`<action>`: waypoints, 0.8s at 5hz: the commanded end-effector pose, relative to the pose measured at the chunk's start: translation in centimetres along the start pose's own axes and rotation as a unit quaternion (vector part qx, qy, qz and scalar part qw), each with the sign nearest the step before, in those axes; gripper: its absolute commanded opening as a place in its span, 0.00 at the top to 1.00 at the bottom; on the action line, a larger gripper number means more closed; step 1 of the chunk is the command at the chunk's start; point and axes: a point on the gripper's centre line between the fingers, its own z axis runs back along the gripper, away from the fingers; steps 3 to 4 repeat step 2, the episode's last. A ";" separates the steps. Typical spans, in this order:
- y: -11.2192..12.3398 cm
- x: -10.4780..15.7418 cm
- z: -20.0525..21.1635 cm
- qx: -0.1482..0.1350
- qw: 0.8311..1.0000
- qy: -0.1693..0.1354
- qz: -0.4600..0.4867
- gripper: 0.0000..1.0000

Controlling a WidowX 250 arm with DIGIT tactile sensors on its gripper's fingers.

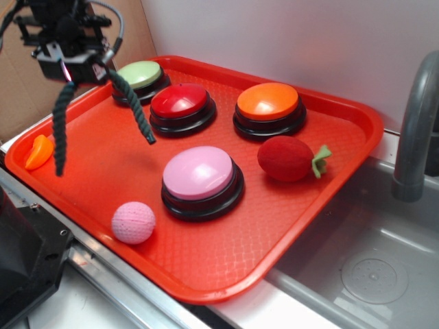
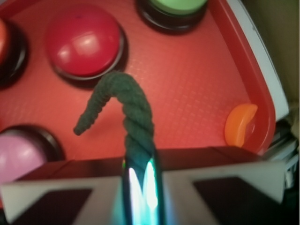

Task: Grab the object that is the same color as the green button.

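My gripper [image 1: 88, 75] is shut on the dark green twisted rope [image 1: 136, 110] and holds it in the air above the left part of the red tray [image 1: 226, 260]. Both rope ends hang down from the jaws, one to the left [image 1: 60, 137] and one toward the red button. In the wrist view the gripper [image 2: 140, 183] clamps the rope [image 2: 136, 117], whose hooked end curls left. The pale green button [image 1: 139, 74] sits at the tray's far left corner, just behind the gripper; it also shows at the top of the wrist view [image 2: 178, 5].
On the tray are a red button [image 1: 180, 103], an orange button [image 1: 267, 103], a pink button [image 1: 199, 175], a red plush fruit [image 1: 288, 157], a pink ball [image 1: 134, 223] and an orange piece [image 1: 39, 151]. A sink [image 1: 370, 274] with a faucet [image 1: 415, 123] lies to the right.
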 end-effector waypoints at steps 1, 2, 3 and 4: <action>-0.2 0.4 4.0 -0.035 0.996 -0.040 -0.071 1.00; 0.6 0.5 3.6 -0.008 0.998 -0.044 -0.049 1.00; 0.6 0.5 3.6 -0.008 0.998 -0.044 -0.049 1.00; 0.6 0.5 3.6 -0.008 0.998 -0.044 -0.049 1.00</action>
